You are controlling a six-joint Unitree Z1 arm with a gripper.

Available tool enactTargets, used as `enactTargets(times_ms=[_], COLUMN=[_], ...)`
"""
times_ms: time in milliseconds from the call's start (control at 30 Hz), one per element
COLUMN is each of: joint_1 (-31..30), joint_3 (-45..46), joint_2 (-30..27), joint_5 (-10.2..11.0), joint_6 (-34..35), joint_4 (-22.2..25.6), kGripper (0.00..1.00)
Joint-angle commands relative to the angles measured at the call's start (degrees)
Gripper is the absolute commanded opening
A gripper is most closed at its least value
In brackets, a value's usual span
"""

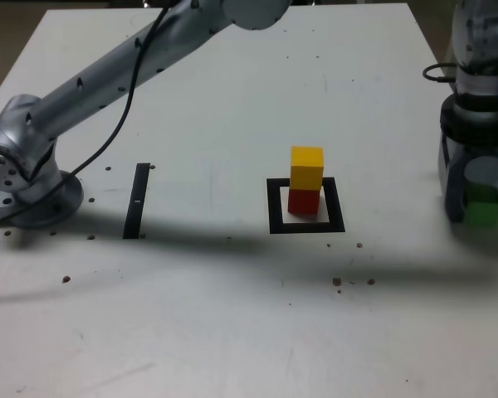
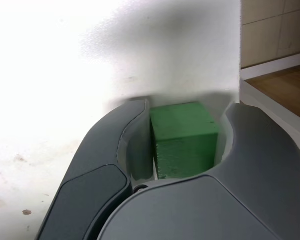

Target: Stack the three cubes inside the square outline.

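1. White counter (image 1: 174, 332), broad and matte, fills most of the exterior view; a wood-toned floor (image 2: 285, 87) shows past its edge in the wrist view.
2. Grey robot arm (image 1: 108, 87) rises from its base at the exterior view's left, runs out past the top, and comes down again at the right; a black cable (image 1: 126, 116) hangs along it.
3. End effector (image 2: 187, 105), dark grey, at the exterior view's far right; its two fingers are pinching the green cube, one on either side.
4. Square outline (image 1: 276, 224), thick and black with a white interior, lies flat right of the exterior view's centre.
5. Black strip (image 1: 136, 203), straight and narrow, lies between the arm's base and the outline.
6. Three cubes, alike in size: the red cube (image 1: 303, 202) sits inside the outline; the yellow cube (image 1: 306, 167) rests on top of it; the green cube (image 2: 185, 142) is between the fingers, well apart from that stack.
7. Brown specks (image 1: 337, 282) dot the surface, several just below the outline in the exterior view.
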State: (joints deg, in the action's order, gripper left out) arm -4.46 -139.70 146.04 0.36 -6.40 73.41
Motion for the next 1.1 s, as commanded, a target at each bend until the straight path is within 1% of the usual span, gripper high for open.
enactTargets(times_ms=[0,167,333,533,667,867,1067], joint_1=[-0.12,-0.18,-0.2,-0.2,-0.19,-0.19,-0.19], joint_3=[0.17,1.58,4.62,10.35,14.71,22.67,32.39], joint_2=[-1.12,-3.95,-8.17,-15.5,-20.33,-27.1,-33.83], joint_5=[0.16,0.55,1.02,1.22,1.17,1.24,1.42], joint_6=[0.07,0.07,0.22,0.97,1.28,1.92,2.93], joint_4=[0.46,1.79,3.77,7.28,8.77,8.72,6.99], kGripper=[0.31,0.31,0.31,0.3,0.3,0.3,0.3])
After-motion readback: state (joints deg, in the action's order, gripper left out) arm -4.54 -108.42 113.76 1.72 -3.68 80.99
